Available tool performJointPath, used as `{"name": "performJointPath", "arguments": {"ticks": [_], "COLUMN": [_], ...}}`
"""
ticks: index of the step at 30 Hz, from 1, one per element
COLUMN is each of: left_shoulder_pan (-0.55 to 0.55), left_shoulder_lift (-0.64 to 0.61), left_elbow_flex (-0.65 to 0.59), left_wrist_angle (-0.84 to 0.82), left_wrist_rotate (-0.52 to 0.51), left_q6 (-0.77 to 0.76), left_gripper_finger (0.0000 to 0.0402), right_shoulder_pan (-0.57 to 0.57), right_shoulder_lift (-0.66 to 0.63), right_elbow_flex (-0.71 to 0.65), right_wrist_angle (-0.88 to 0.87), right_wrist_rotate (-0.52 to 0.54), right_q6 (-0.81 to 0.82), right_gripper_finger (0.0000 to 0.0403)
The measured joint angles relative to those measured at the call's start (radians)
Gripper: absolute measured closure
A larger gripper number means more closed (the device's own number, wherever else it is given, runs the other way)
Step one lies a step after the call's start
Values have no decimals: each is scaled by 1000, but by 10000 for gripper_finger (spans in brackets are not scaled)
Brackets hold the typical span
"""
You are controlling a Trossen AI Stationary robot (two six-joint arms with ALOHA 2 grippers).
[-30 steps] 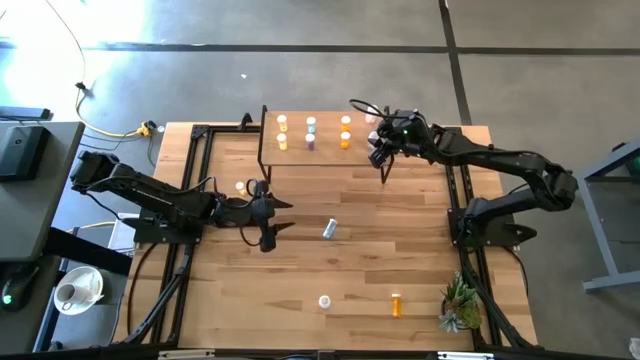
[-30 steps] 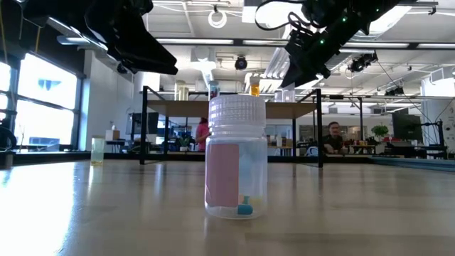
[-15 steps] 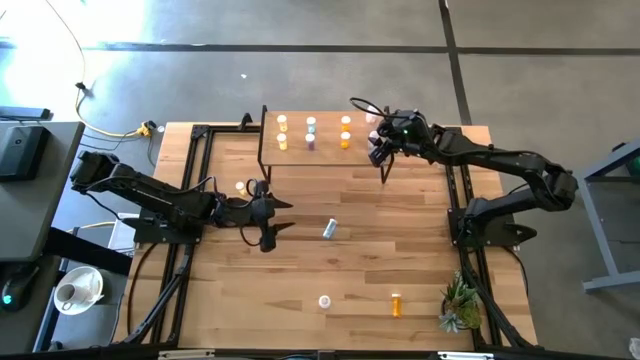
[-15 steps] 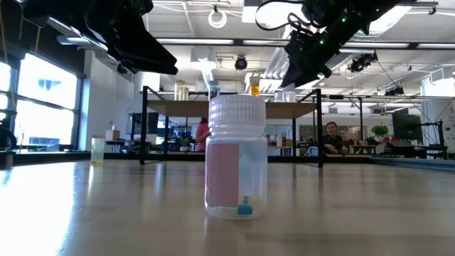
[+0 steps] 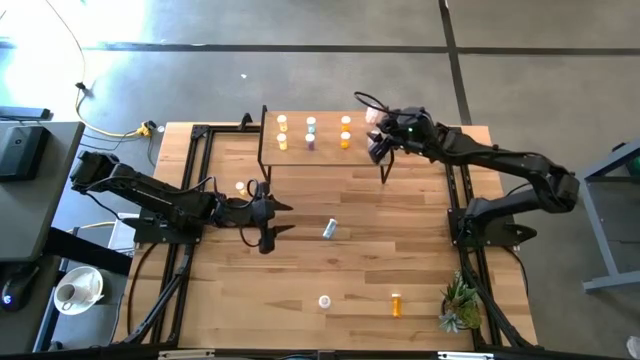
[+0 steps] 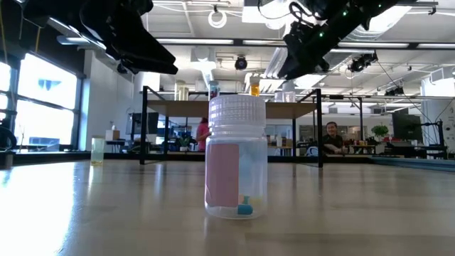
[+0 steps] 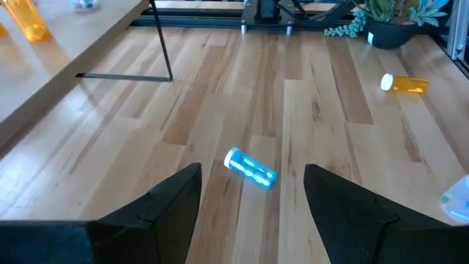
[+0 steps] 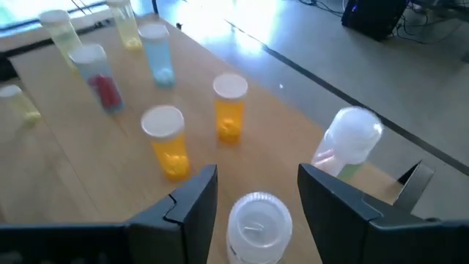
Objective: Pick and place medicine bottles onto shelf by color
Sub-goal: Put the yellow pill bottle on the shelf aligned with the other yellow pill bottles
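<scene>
nearest the low camera stands a clear bottle point(image 6: 237, 158) with a ribbed white cap and a pink label panel, upright on the wooden table point(image 5: 420, 250). no writing on it that i can read, and none on any other bottle either. an orange bottle point(image 5: 396, 304) lies on its side near the same front edge, beside a little plant point(image 5: 460, 305).

mid-table, a blue bottle point(image 7: 250, 168) lies tipped over, right ahead of the left gripper point(image 7: 253, 194), whose fingers are spread wide and holding nothing. one small pale bottle point(image 5: 240, 187) stands just beside that arm.

at the back, the shelf point(image 5: 325, 152) carries upright bottles in rows — yellow point(image 8: 128, 23), blue point(image 8: 157, 55), one with red contents point(image 8: 102, 75) and two orange point(image 8: 231, 108). the right gripper point(image 8: 254, 192) hovers over the shelf's right end, fingers apart, with a white-capped bottle point(image 8: 256, 225) standing between them. looks more like let go than gripped, but i can't say for sure.

these look like light, stiff plastic with smooth round sides — easy to squirt out or tip. i'd pinch across the body below the cap, and for the lying ones, across the middle.
</scene>
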Motion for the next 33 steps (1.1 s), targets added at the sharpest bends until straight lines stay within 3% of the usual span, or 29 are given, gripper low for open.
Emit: {"name": "performJointPath", "arguments": {"ticks": [8,13,21,29,33], "left_shoulder_pan": [0,0,-40,-139,-165], "left_shoulder_lift": [-22,-71,-177,-218,-221], "left_elbow_flex": [0,0,1,1,1], "left_wrist_angle": [-99,-127,-308,-598,-705], "left_wrist_rotate": [0,0,3,-131,-144], "left_q6": [-59,-103,-225,-485,-595], "left_gripper_finger": [171,171,171,172,172], "right_shoulder_pan": [72,152,283,368,377], "right_shoulder_lift": [-45,-47,-47,-47,-47], "right_elbow_flex": [134,147,147,147,147], "right_wrist_angle": [-258,-335,-371,-347,-335], "right_wrist_rotate": [-18,-75,-78,-16,3], "right_q6": [63,84,155,157,156], "right_gripper_finger": [221,221,221,221,221]}}
